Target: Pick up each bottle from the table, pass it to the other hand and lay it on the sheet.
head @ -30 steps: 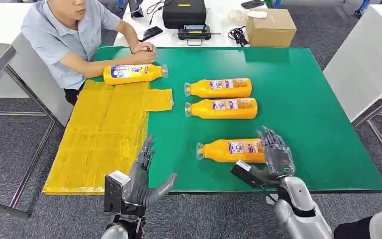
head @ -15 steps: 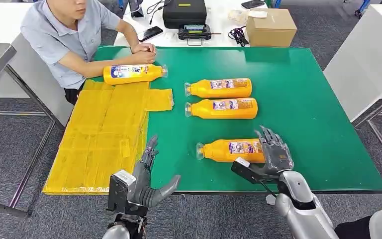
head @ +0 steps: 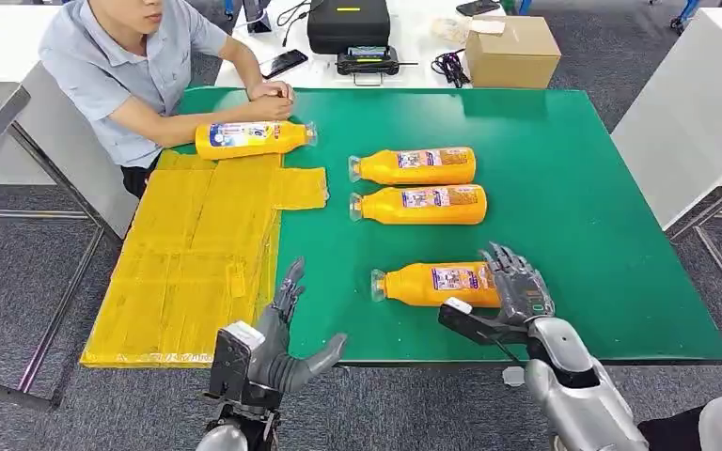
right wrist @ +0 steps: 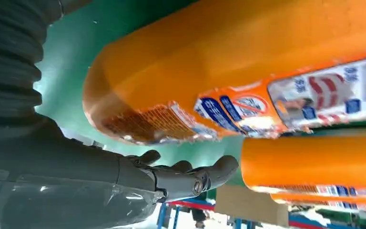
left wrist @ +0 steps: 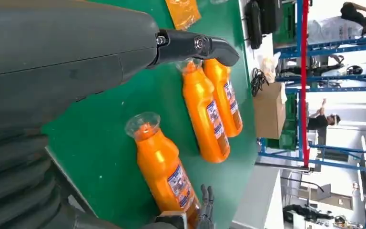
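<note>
Several orange bottles lie on the green table [head: 573,188]. The nearest bottle [head: 430,284] [left wrist: 164,169] [right wrist: 228,71] lies on its side with its cap toward the yellow sheet [head: 193,258]. My right hand [head: 519,289] [right wrist: 186,177] is at that bottle's base end, fingers spread, not closed around it. Two more bottles [head: 414,166] [head: 419,204] lie side by side mid-table. Another bottle [head: 249,138] lies at the sheet's far edge. My left hand [head: 280,340] [left wrist: 195,45] hovers open at the table's front edge, beside the sheet, holding nothing.
A person sits at the far left corner with a hand [head: 271,92] resting on the table by the far bottle. Behind the table stand a cardboard box [head: 512,52] and a black case [head: 348,23]. A white table [head: 696,103] stands to the right.
My left hand has drifted a little right along the table edge. My right hand has settled slightly lower at the nearest bottle's base. The bottles have not moved.
</note>
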Action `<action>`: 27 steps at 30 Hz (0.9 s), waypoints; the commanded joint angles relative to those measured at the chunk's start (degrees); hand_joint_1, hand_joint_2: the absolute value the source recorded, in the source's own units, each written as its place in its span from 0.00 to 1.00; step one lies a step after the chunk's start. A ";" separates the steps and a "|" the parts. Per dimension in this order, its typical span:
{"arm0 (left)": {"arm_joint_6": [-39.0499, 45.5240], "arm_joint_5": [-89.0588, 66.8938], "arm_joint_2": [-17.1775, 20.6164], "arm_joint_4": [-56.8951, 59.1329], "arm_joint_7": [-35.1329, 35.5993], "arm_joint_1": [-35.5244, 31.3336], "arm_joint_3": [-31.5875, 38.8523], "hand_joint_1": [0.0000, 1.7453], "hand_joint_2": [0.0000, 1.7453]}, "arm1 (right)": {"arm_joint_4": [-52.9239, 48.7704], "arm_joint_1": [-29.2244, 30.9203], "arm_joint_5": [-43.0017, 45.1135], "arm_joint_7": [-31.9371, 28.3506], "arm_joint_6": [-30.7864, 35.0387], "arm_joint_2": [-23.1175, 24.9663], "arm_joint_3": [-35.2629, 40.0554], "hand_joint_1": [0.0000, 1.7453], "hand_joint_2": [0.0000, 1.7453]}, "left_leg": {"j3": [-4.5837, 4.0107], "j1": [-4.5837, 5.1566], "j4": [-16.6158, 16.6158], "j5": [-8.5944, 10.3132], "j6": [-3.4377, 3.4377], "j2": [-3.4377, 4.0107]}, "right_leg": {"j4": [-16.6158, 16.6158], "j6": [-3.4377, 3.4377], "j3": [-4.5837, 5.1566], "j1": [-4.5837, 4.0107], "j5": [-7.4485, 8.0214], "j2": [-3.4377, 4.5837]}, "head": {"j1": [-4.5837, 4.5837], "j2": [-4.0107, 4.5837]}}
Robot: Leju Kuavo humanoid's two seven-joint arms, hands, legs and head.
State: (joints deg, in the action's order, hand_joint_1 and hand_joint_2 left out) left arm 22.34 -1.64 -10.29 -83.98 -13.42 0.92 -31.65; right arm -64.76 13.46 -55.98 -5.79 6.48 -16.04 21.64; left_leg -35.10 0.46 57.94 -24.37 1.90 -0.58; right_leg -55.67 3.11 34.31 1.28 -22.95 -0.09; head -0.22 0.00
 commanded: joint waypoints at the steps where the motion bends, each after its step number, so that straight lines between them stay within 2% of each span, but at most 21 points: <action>1: -0.57 -0.57 1.36 4.12 0.79 -2.18 -1.49 0.00 1.00 | 5.53 5.72 5.04 0.02 -6.77 -3.12 4.75 0.00 1.00 | 0.11 -0.02 -0.03 -0.03 -0.07 0.07 | 0.04 -0.08 -0.10 -0.02 -0.01 0.04 | 0.00 0.00; 11: -0.82 -0.66 1.13 4.76 0.82 -2.67 -1.60 0.00 1.00 | 6.05 6.28 7.72 0.45 -9.19 -5.78 7.21 0.00 1.00 | 0.35 -0.10 -0.01 -0.12 -0.14 0.04 | 0.07 -0.18 -0.36 -0.11 -0.10 -0.01 | 0.00 0.00; 12: -0.87 -0.65 1.07 5.10 0.82 -2.85 -1.66 0.00 1.00 | 6.26 6.31 9.10 -0.40 -9.76 -6.11 6.98 0.16 1.00 | 0.20 -0.04 -0.02 -0.05 -0.08 0.04 | 0.05 -0.11 -0.19 -0.05 -0.04 0.01 | 0.02 0.00; 13: -0.88 -0.63 1.03 5.36 0.82 -2.96 -1.70 0.00 1.00 | 6.39 6.27 9.97 -0.80 -10.14 -6.46 6.90 0.98 1.00 | 0.27 -0.08 0.02 -0.10 -0.11 0.05 | 0.05 -0.14 -0.28 -0.09 -0.07 0.00 | 0.00 0.00; 21: -0.95 -0.60 0.91 5.93 0.80 -3.24 -1.85 0.00 1.00 | 6.59 6.24 10.47 -1.55 -10.43 -7.57 7.32 1.00 1.00 | 0.20 -0.04 -0.02 -0.04 -0.08 0.02 | 0.06 -0.11 -0.21 -0.05 -0.03 -0.01 | 0.00 0.00; 27: -1.15 -0.45 0.71 7.10 -0.07 -4.34 -2.64 0.00 1.00 | 7.28 5.41 15.14 -5.32 -9.65 -7.41 7.26 1.00 1.00 | 0.28 -0.07 -0.03 -0.05 -0.10 0.01 | 0.10 -0.13 -0.29 -0.08 -0.04 -0.03 | 0.00 0.00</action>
State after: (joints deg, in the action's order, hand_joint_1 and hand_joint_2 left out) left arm 21.44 -2.36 -10.32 -81.33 -12.96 -0.50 -32.57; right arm -62.03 18.21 -44.98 -7.89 -3.32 -23.19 26.47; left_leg -35.06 0.47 57.96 -24.35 1.93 -0.59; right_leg -55.66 3.12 34.28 1.29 -22.94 -0.10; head -0.22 0.00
